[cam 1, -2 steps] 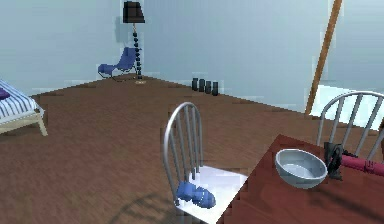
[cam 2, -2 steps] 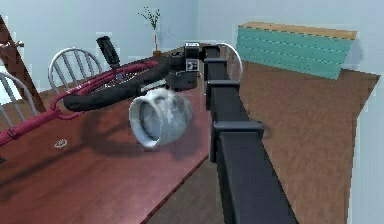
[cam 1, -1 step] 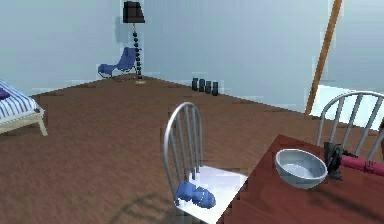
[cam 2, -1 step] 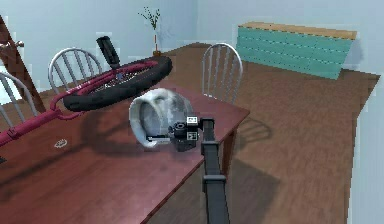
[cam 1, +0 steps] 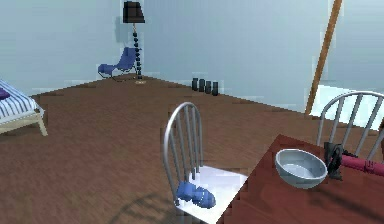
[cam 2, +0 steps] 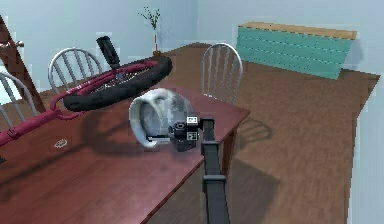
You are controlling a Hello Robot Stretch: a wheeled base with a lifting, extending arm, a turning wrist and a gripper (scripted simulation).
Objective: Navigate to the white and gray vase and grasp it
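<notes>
A rounded white and gray vase (cam 2: 156,108) shows over the dark red-brown table (cam 2: 90,185) in the arm side view, tipped so that its ringed mouth faces sideways. My gripper (cam 2: 150,136) is at the vase's lower side, at the end of the dark arm that rises from the bottom edge. The vase has the tabletop right behind it, so I cannot tell whether the gripper holds it.
A unicycle with a black tyre and a red frame (cam 2: 110,85) lies just beyond the vase. White chairs (cam 2: 75,65) (cam 2: 222,65) stand at the table's far side, with a teal dresser (cam 2: 295,50) beyond. Ahead are a gray bowl (cam 1: 301,167) on the table corner (cam 1: 290,200), a white chair (cam 1: 185,150) and brown floor.
</notes>
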